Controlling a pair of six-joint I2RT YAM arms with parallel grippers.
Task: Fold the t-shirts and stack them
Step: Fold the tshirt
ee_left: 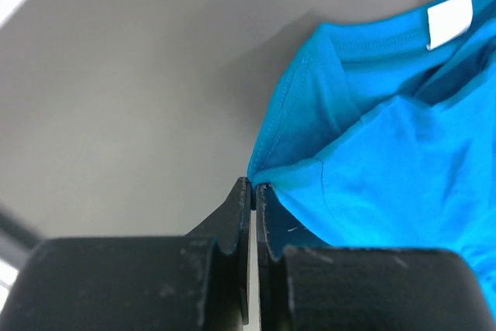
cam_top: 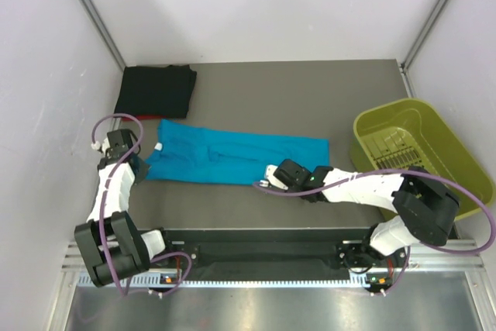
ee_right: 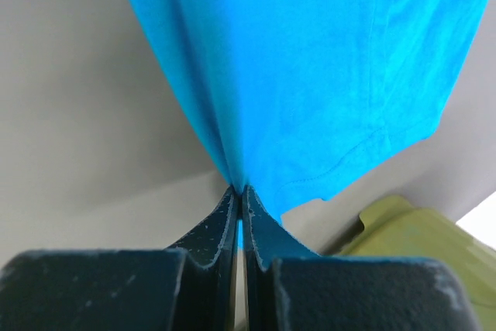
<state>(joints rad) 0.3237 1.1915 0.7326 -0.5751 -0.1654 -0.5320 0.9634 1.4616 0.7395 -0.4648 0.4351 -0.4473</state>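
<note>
Stretching across the middle of the grey table (cam_top: 310, 87), the teal-blue t-shirt (cam_top: 232, 156) lies as a long, narrow band folded lengthwise. Its collar end points left and its hem end points right. The cloth is bright and smooth with a few soft creases, and a small white neck label (ee_left: 449, 17) sits inside the stitched collar.

The left gripper (ee_left: 253, 187) is at the shirt's left end. Its jaws are pressed together with a corner of the teal fabric pinched at their tips, just beside the collar. The right gripper (ee_right: 239, 191) is at the near edge of the shirt, toward its right end. Its jaws are clamped on the cloth, a sliver of blue shows between them, and the fabric draws down to a point where they bite. In that view the hemmed edge of the shirt fans out above the jaws.

A black t-shirt (cam_top: 155, 91) lies folded into a neat rectangle at the far left corner of the table, just beyond the teal one and apart from it. A yellow-green plastic bin (cam_top: 372, 118) stands at the table's right side.
</note>
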